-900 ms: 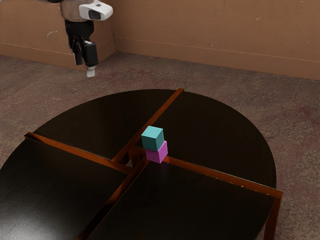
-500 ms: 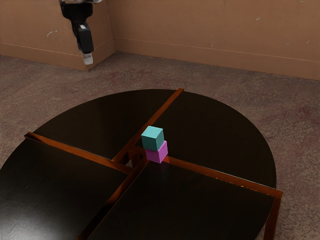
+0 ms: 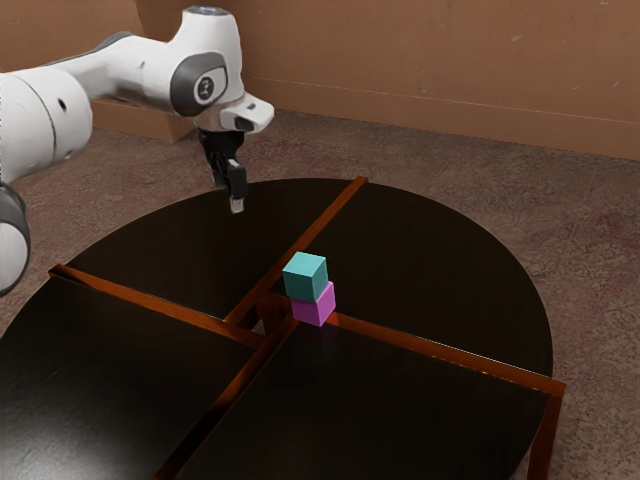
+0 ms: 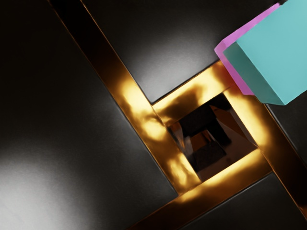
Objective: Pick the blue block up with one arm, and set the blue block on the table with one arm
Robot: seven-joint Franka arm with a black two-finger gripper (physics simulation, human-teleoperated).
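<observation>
At the exterior view's left, a white arm (image 3: 205, 60) reaches in before a tan wall (image 3: 450, 70) with a low skirting; mottled brown-grey floor (image 3: 590, 230) lies beneath. The gripper (image 3: 232, 200) hangs above the round, glossy black worktop (image 3: 130, 380); whether its jaws are spread or pressed together I cannot tell. Orange-brown wooden strips (image 3: 450, 350) divide the top, framing a square opening (image 4: 216, 139). Rightward, beside that opening, the blue block (image 3: 305, 277) sits on the pink block (image 3: 314, 306), well apart from the jaws.
</observation>
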